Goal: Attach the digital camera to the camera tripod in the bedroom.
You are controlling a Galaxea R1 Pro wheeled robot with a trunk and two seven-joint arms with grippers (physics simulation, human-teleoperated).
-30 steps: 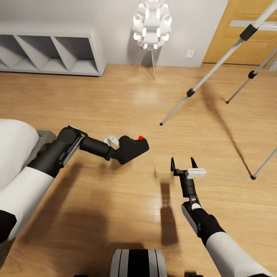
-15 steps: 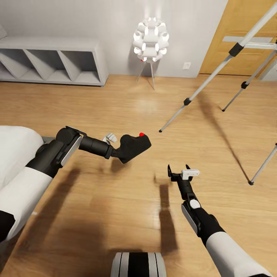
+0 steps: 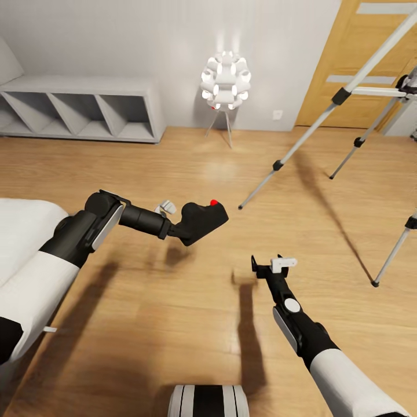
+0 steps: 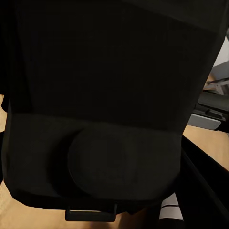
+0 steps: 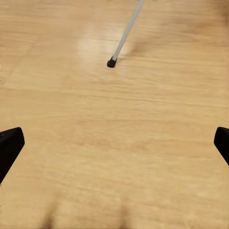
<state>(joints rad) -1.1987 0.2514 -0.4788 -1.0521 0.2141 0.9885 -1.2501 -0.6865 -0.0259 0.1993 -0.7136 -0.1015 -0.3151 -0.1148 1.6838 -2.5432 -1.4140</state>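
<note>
So progress-wise I'd call this about the halfway mark: the digital camera is already picked up and riding in the left gripper, held out over the wooden floor with its red button facing up. The fingers themselves are hidden behind the camera body in the head view, and in the left wrist view the black body sits so close to the lens that you can't read how wide the jaws are, but the camera hangs in the air at the end of that arm, so the grip has to be closed on it. The right gripper has nothing in it, and the right wrist view shows its two fingertips spread wide apart over bare planks, with one black tripod foot ahead. The camera tripod stands ahead and to the right, legs splayed across the floor in front of the wooden door; its head is just at the right edge of the head view. The camera is well apart from it, so the mounting isn't done yet. What's left, I reckon: get closer, lift the camera up to the tripod head and seat it on top. The white lamp and grey shelving are just background.
</note>
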